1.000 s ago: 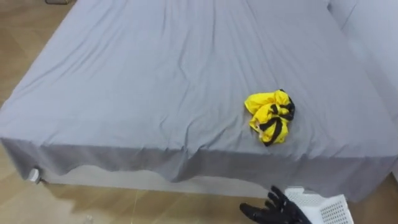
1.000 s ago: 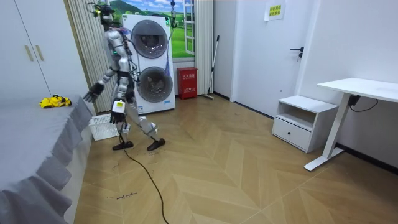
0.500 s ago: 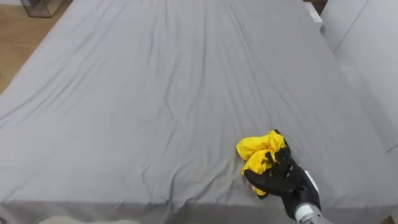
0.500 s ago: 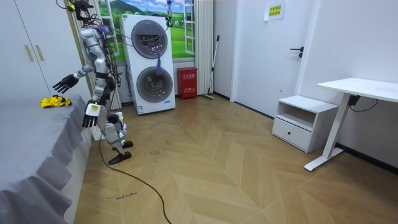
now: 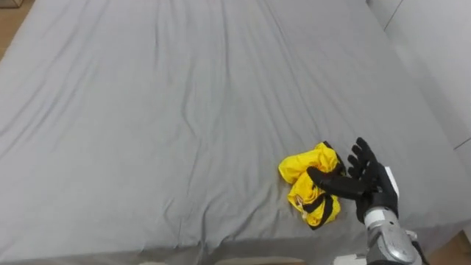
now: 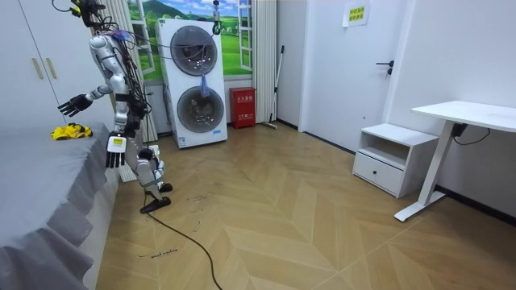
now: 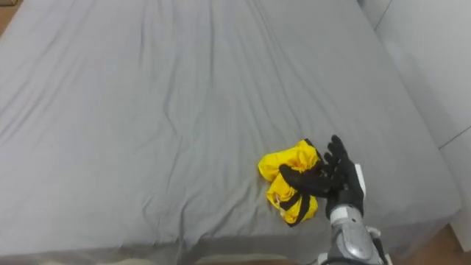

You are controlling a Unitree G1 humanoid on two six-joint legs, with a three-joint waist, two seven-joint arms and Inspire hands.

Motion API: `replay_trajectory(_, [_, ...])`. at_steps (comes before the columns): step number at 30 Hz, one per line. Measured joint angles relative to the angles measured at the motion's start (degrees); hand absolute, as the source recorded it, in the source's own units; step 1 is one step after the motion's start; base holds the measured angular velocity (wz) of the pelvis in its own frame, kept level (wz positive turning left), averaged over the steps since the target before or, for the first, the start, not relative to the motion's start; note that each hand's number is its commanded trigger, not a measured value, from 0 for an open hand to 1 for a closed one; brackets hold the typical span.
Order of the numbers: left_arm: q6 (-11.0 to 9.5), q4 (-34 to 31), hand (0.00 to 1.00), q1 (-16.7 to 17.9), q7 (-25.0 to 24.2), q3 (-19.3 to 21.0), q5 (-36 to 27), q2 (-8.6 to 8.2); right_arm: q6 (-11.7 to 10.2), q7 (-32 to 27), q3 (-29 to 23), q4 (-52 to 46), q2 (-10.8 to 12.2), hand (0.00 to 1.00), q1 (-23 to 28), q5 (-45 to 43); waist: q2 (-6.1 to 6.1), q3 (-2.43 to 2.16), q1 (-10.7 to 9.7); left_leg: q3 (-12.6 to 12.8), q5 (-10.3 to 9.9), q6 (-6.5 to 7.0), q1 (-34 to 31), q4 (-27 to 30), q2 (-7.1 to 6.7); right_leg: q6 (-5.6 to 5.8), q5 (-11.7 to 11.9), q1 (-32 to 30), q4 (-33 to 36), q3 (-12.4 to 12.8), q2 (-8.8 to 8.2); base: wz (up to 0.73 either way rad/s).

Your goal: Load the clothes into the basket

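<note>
A crumpled yellow and black garment [image 5: 307, 182] lies on the grey bed [image 5: 184, 96], close to its near edge. My right hand [image 5: 368, 182] is open just right of the garment, fingers spread and its thumb reaching across the cloth's right side. In the right eye view the garment [image 7: 285, 179] and the right hand [image 7: 338, 180] stand the same way. In the room view I stand at the bedside with the right hand [image 6: 72, 103] held out above the garment [image 6: 71, 131], and my left hand [image 6: 114, 151] hangs at my side. A white basket [image 6: 126, 171] sits on the floor by my legs, mostly hidden.
A white wall panel [image 5: 434, 66] borders the bed on the right. Stacked washing machines [image 6: 197, 80] and a red box [image 6: 243, 107] stand behind me. Across the wooden floor stand a white bedside cabinet [image 6: 389, 159] and a white desk [image 6: 468, 121].
I have stepped up to the bed and straightened, so the eye view has shifted. My right hand has moved from above the garment's near side to its right side, fingers spread.
</note>
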Motion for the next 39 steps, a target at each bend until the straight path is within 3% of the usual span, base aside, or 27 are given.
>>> replay_trajectory(6, [1.11,-0.14,0.00,-0.35,-1.08,1.13,-0.27,-0.03,0.11,0.16,0.59,8.42,-0.57,0.00,-3.45,-3.04,-0.06,-0.04,0.72,-0.33,0.88,-0.01,-0.99,-0.87,-0.36,0.02,0.01,-1.30,0.10,-0.78,-0.54,0.01])
replay_trajectory(13, [1.92,1.13,0.00,-3.09,-2.19,0.88,1.22,0.09,0.15,1.03,2.29,23.01,-1.31,0.00,-11.18,-4.75,0.02,0.01,2.55,-2.30,2.22,0.06,-4.58,-0.69,-0.78,-0.06,0.26,-3.97,0.27,-3.03,-0.91,0.18])
replay_trajectory(19, [3.62,1.25,0.00,-4.75,-2.40,0.06,1.11,0.41,0.22,0.55,3.40,35.74,-3.72,0.01,-17.17,-12.93,0.37,0.40,4.38,-3.41,2.54,0.17,-5.75,-0.70,-1.00,-0.01,0.34,-4.39,0.09,-4.67,-0.93,0.11])
replay_trajectory(21, [3.74,1.28,0.00,-5.19,-2.67,-0.53,1.14,0.78,0.23,0.17,3.96,38.85,-4.31,0.56,-18.05,-14.61,0.35,0.46,4.58,-4.20,2.74,0.10,-6.38,-0.72,-1.12,-0.01,0.34,-4.75,0.08,-5.56,-0.98,0.18])
replay_trajectory(22, [3.92,1.39,0.00,-5.18,-2.92,-0.37,1.12,0.79,0.14,0.09,3.92,40.97,-4.73,1.00,-18.62,-15.29,0.36,0.50,4.70,-4.47,2.82,0.07,-6.67,-0.73,-1.16,-0.01,0.34,-4.91,-0.01,-5.92,-0.96,0.14])
replay_trajectory(27, [4.44,1.39,0.00,-5.74,-3.51,-0.19,0.67,0.78,0.25,-1.58,3.87,47.34,-7.41,1.00,-20.24,-17.44,0.38,0.58,5.86,-5.88,3.07,-0.02,-7.39,-0.73,-1.48,-0.02,0.34,-4.70,-0.67,-8.27,-1.10,0.18])
replay_trajectory(29, [4.75,1.35,0.00,-6.09,-3.46,-0.20,0.60,0.78,1.48,-2.37,3.89,48.05,-8.81,1.00,-21.14,-17.69,0.39,0.94,6.65,-6.09,3.08,-0.01,-7.60,-0.71,-1.55,-0.02,0.35,-4.78,-1.04,-8.26,-1.08,0.02])
replay_trajectory(31, [5.03,1.36,0.00,-6.54,-3.44,-0.27,0.56,0.80,2.39,-2.49,3.87,48.06,-9.42,1.00,-21.36,-17.52,0.43,0.97,6.99,-6.21,3.10,-0.03,-8.19,-0.64,-1.56,-0.06,0.37,-5.22,-1.04,-8.34,-1.06,0.00])
replay_trajectory(39, [5.27,1.31,0.00,-7.04,-3.42,-0.72,0.63,1.03,3.42,-3.46,3.35,47.55,-9.75,1.00,-20.22,-12.44,0.62,0.95,7.35,-6.17,3.10,-0.03,-8.67,-1.01,-1.61,-0.06,0.37,-5.97,-1.08,-7.72,-0.98,0.00])
